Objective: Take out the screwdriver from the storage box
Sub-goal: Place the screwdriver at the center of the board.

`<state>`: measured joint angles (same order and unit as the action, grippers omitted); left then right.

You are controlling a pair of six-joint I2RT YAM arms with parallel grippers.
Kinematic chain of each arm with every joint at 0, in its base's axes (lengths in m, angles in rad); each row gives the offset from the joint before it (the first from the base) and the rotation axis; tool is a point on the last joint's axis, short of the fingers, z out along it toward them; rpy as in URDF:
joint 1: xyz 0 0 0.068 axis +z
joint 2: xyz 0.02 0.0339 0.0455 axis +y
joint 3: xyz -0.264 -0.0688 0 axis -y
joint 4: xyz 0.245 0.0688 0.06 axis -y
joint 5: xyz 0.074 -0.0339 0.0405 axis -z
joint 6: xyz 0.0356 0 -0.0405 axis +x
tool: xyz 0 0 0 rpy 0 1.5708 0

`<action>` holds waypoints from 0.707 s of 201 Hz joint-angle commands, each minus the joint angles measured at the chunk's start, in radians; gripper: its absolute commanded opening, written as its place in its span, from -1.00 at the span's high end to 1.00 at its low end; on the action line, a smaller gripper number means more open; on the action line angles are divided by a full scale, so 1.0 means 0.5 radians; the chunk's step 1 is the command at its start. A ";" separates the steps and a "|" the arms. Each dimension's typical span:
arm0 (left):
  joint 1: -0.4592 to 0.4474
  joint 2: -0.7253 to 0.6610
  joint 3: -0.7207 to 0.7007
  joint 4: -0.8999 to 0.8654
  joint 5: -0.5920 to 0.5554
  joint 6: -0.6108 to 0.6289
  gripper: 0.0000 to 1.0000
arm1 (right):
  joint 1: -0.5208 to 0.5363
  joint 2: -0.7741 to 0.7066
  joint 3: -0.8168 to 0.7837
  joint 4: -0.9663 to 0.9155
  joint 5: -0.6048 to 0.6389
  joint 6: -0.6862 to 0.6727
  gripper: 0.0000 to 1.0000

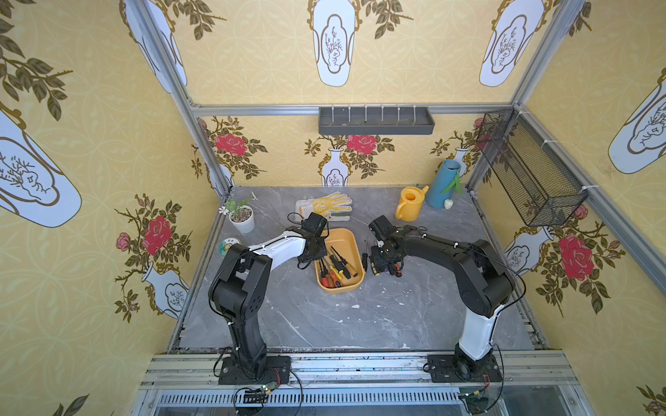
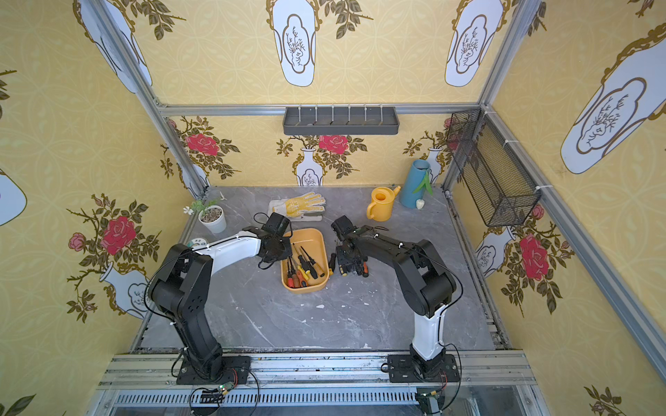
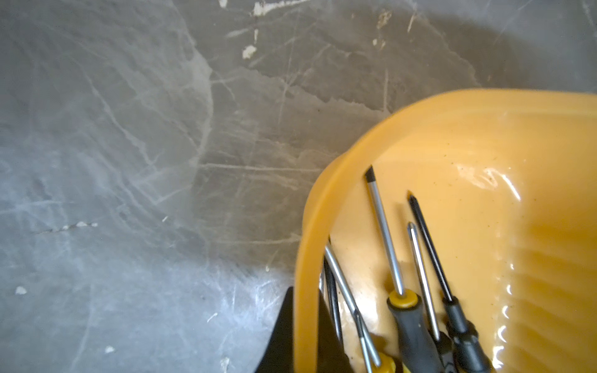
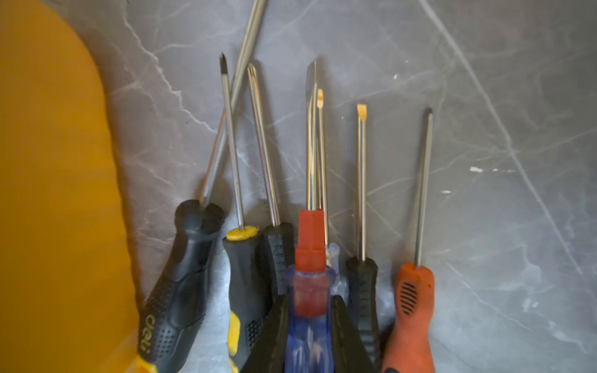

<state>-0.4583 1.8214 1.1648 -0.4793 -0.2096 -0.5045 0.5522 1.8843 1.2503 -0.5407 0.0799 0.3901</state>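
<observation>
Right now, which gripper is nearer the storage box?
Left. The left gripper pinches the rim of the storage box with its fingers. The right gripper sits beside the box over the table, shut on a blue-handled screwdriver.

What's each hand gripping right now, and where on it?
The right hand grips the blue-handled screwdriver by its handle, near the shaft end. The left hand pinches the storage box by its side wall, at the rim.

Even light; storage box glare
</observation>
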 commanded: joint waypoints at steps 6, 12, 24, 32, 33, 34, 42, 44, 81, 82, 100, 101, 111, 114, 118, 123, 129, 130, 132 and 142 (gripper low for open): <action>0.005 -0.025 -0.011 -0.098 -0.018 0.036 1.00 | 0.004 0.025 -0.005 0.020 -0.008 0.030 0.83; 0.004 -0.029 -0.015 -0.100 -0.020 0.039 1.00 | 0.004 0.026 -0.008 0.020 -0.010 0.035 0.77; 0.005 -0.035 -0.015 -0.107 -0.025 0.041 1.00 | 0.006 0.029 -0.010 0.014 -0.011 0.035 0.74; 0.005 -0.034 -0.014 -0.106 -0.029 0.045 1.00 | 0.007 0.031 -0.010 0.015 -0.010 0.036 0.68; 0.005 -0.034 -0.015 -0.106 -0.030 0.044 1.00 | 0.007 0.032 -0.010 0.016 -0.011 0.036 0.67; 0.006 -0.035 -0.016 -0.106 -0.031 0.043 1.00 | 0.006 0.032 -0.009 0.016 -0.010 0.034 0.66; 0.005 -0.038 -0.014 -0.104 -0.033 0.043 1.00 | 0.006 0.033 -0.001 0.009 -0.010 0.035 0.57; 0.005 -0.040 -0.014 -0.103 -0.032 0.043 1.00 | 0.006 0.031 0.000 0.008 -0.010 0.036 0.55; 0.006 -0.041 -0.014 -0.097 -0.033 0.041 1.00 | 0.006 0.024 0.026 -0.033 0.004 0.036 0.24; 0.006 -0.043 -0.015 -0.097 -0.032 0.044 1.00 | 0.006 0.024 0.025 -0.033 0.004 0.034 0.23; 0.006 -0.039 -0.010 -0.100 -0.044 0.053 1.00 | 0.009 0.007 0.029 -0.048 0.017 0.039 0.11; 0.006 -0.040 -0.012 -0.100 -0.046 0.054 1.00 | 0.009 0.006 0.028 -0.049 0.016 0.039 0.10; 0.006 -0.038 -0.011 -0.100 -0.050 0.055 1.00 | 0.012 -0.010 0.028 -0.052 0.023 0.040 0.08; 0.006 -0.036 -0.012 -0.100 -0.052 0.056 1.00 | 0.012 -0.014 0.028 -0.053 0.025 0.042 0.08; 0.006 -0.033 -0.013 -0.101 -0.055 0.058 1.00 | 0.014 -0.022 0.027 -0.054 0.027 0.041 0.08; 0.006 -0.033 -0.013 -0.100 -0.055 0.058 1.00 | 0.015 -0.027 0.030 -0.054 0.029 0.041 0.08; 0.006 -0.030 -0.013 -0.100 -0.057 0.058 1.00 | 0.015 -0.036 0.036 -0.060 0.032 0.042 0.08; 0.006 -0.031 -0.013 -0.100 -0.057 0.058 1.00 | 0.015 -0.039 0.038 -0.060 0.031 0.040 0.07; 0.006 -0.030 -0.015 -0.100 -0.061 0.058 1.00 | 0.015 -0.042 0.039 -0.062 0.033 0.040 0.07; 0.006 -0.026 -0.018 -0.097 -0.061 0.056 1.00 | 0.022 -0.062 0.055 -0.070 0.042 0.041 0.07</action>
<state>-0.4572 1.8023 1.1629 -0.5102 -0.2317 -0.4862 0.5579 1.8778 1.2613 -0.5583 0.0834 0.3973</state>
